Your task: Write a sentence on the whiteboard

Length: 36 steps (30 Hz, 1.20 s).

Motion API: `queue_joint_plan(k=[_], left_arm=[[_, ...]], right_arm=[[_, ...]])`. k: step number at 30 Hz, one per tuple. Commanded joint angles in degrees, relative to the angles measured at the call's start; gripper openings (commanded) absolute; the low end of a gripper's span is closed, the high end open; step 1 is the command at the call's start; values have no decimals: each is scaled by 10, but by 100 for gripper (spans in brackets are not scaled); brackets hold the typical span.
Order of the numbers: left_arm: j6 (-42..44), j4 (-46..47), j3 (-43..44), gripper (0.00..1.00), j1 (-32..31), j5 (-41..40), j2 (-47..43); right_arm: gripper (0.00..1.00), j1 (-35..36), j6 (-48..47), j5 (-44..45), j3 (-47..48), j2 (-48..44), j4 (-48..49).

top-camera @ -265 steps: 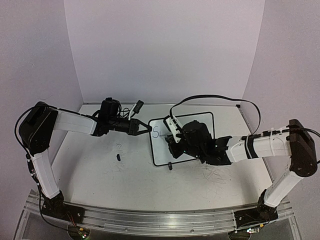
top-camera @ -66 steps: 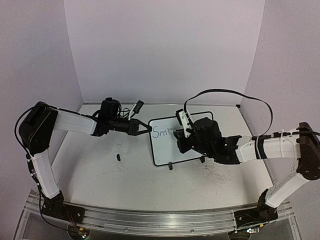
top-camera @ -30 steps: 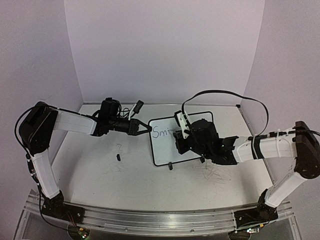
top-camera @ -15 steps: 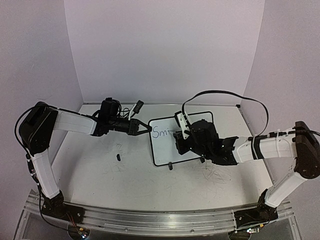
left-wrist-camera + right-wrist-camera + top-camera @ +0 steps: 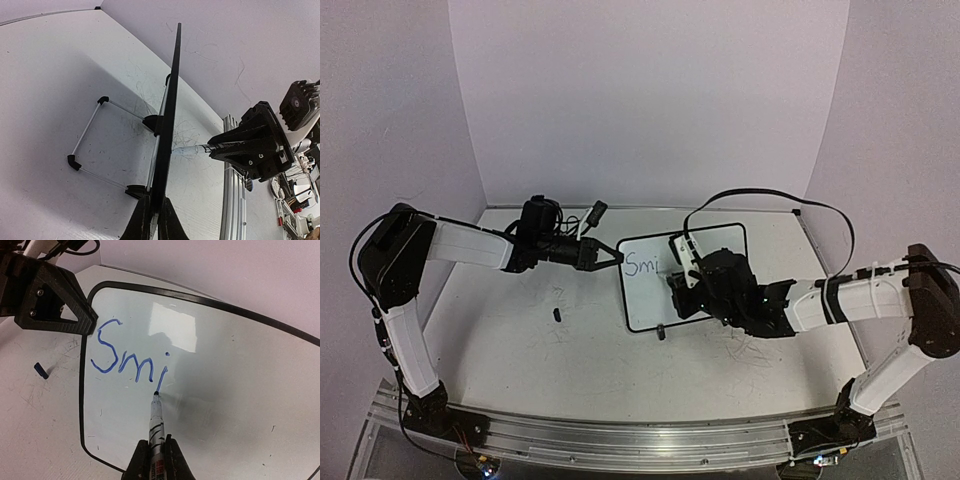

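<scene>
The whiteboard (image 5: 645,298) stands tilted at mid table, black-framed, and fills the right wrist view (image 5: 235,400); it shows edge-on in the left wrist view (image 5: 171,100). The sentence (image 5: 127,359) so reads "Smi" in blue, seen small in the top view (image 5: 642,265). My left gripper (image 5: 616,257) is shut on the board's left edge (image 5: 154,220). My right gripper (image 5: 682,292) is shut on a marker (image 5: 156,422) in the right wrist view (image 5: 156,462). The marker's tip touches the board at the foot of the "i" stroke. The marker also shows in the left wrist view (image 5: 192,149).
A small dark cap (image 5: 558,314) lies on the table left of the board, also in the right wrist view (image 5: 41,370). The board's black feet (image 5: 661,333) rest on the scuffed tabletop (image 5: 750,350). Walls close the back and sides.
The writing has grown from "S" to "Smi". My right gripper with the marker moved right along the line, then a little down for the "i" stroke. The left arm has not moved.
</scene>
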Motion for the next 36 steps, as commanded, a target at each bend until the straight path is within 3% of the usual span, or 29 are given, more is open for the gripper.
queue_joint_plan(k=[1, 9, 36], left_arm=[[-2, -1, 6, 0, 1, 21, -10], [-1, -1, 6, 0, 1, 19, -11], [-1, -1, 6, 0, 1, 21, -13]], right_arm=[[0, 0, 9, 10, 1, -14, -5], [0, -6, -2, 0, 11, -61, 4], [0, -29, -33, 12, 60, -10, 22]])
